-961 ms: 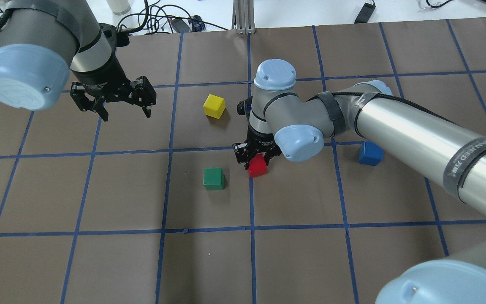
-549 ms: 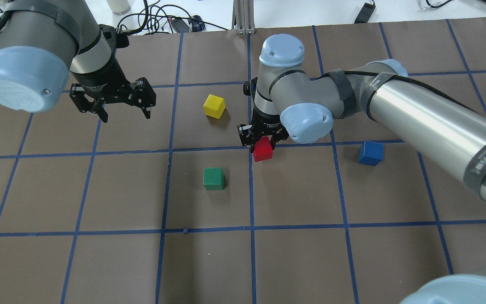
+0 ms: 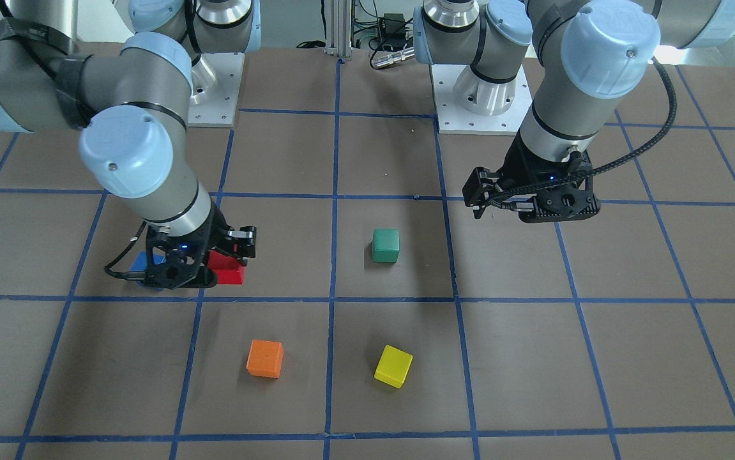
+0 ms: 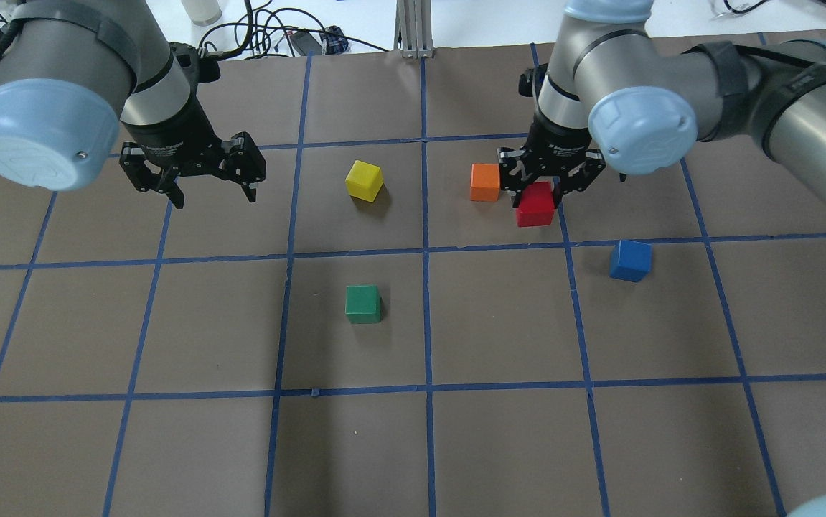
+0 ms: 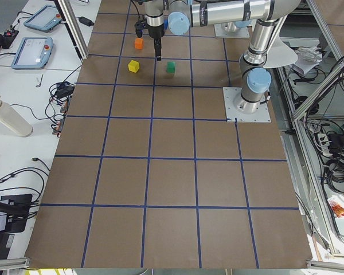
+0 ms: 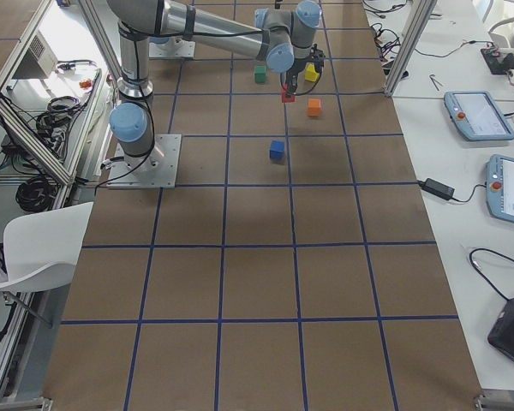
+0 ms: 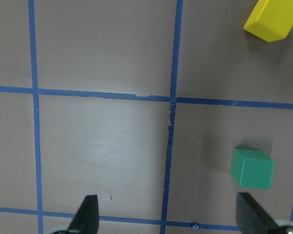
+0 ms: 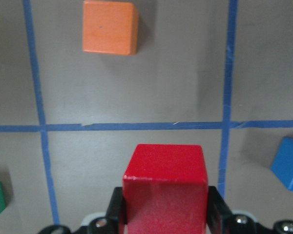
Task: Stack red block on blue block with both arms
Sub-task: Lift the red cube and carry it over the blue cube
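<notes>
My right gripper (image 4: 536, 195) is shut on the red block (image 4: 535, 205) and holds it above the table, just right of the orange cube (image 4: 485, 182). In the right wrist view the red block (image 8: 165, 185) sits between the fingers. The blue block (image 4: 630, 260) rests on the table, nearer the robot and to the right of the held block; it shows at the right edge of the right wrist view (image 8: 289, 165). In the front view the right gripper (image 3: 204, 268) partly hides the blue block (image 3: 143, 260). My left gripper (image 4: 213, 188) is open and empty, hovering at the left.
A yellow cube (image 4: 364, 179) lies at centre back and a green cube (image 4: 363, 304) in the middle. The brown mat carries a blue tape grid. Cables and gear lie beyond the far edge of the table.
My right gripper has lifted the red block and carried it right and away from the robot, from beside the green cube to beside the orange cube. The left arm has not moved.
</notes>
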Robot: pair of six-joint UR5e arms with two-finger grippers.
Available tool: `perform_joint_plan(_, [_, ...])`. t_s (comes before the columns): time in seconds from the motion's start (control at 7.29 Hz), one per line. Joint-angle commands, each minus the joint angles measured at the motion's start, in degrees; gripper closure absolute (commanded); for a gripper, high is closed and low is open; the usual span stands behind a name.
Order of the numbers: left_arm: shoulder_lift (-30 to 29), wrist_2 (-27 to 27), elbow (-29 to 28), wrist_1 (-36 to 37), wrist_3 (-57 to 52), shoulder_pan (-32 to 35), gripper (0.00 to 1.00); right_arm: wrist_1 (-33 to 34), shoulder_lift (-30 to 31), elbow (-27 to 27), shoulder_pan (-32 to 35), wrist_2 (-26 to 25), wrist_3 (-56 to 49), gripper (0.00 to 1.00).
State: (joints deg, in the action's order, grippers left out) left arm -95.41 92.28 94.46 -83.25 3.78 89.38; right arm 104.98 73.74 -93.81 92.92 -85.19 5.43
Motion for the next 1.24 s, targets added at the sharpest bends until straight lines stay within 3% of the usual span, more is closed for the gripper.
perform_joint_plan(0.0, [-0.48,-0.08,0.02,-0.07,0.09,0.0,0.0,-0.56,0.53,-0.49,-5.62,-0.85,-0.24,1.0])
perform_joint_plan(0.55, [-0.66,-0.08,0.02,0.02,0.26,0.0,0.0,0.66,1.93,-5.83,-13.19,-0.5,-3.13,1.0])
perform_joint_plan(1.1, [-1.01,0.1,0.28,0.37,0.35,0.26,0.0,0.84,2.2,-7.69,-14.61,-0.68,-4.46,1.0])
